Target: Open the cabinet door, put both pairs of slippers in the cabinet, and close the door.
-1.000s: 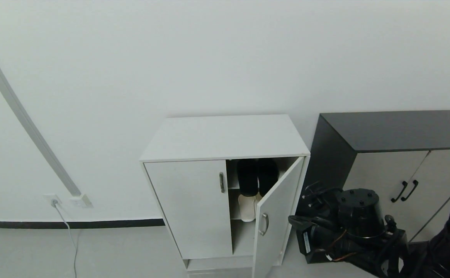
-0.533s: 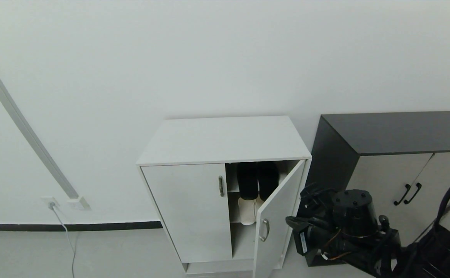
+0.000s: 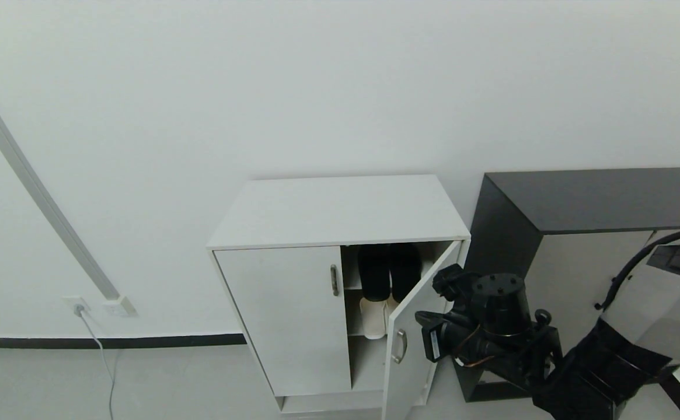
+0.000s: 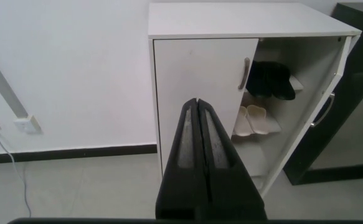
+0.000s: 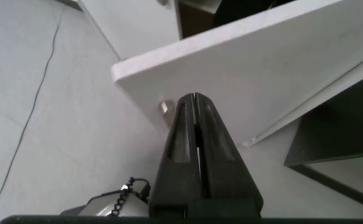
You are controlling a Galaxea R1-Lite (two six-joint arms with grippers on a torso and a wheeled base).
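White wall, grey floor | white two-door wooden cabinet (image 3: pixel 340 210) against wall, its right door (image 3: pixel 418 326) half open | black slippers (image 3: pixel 389 268) on upper shelf inside, cream slippers (image 3: pixel 373 315) on the shelf below | right claw (image 5: pixel 195 99) pressed together, near door's outer face | left claw (image 4: pixel 197 102) pressed together, in front of cabinet.

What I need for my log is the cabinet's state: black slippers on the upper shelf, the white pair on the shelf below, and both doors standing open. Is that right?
Not quite. Only the right door stands open; the left door is shut, as the head view shows. The rest holds: the black slippers sit on the upper shelf and the white pair on the shelf below.
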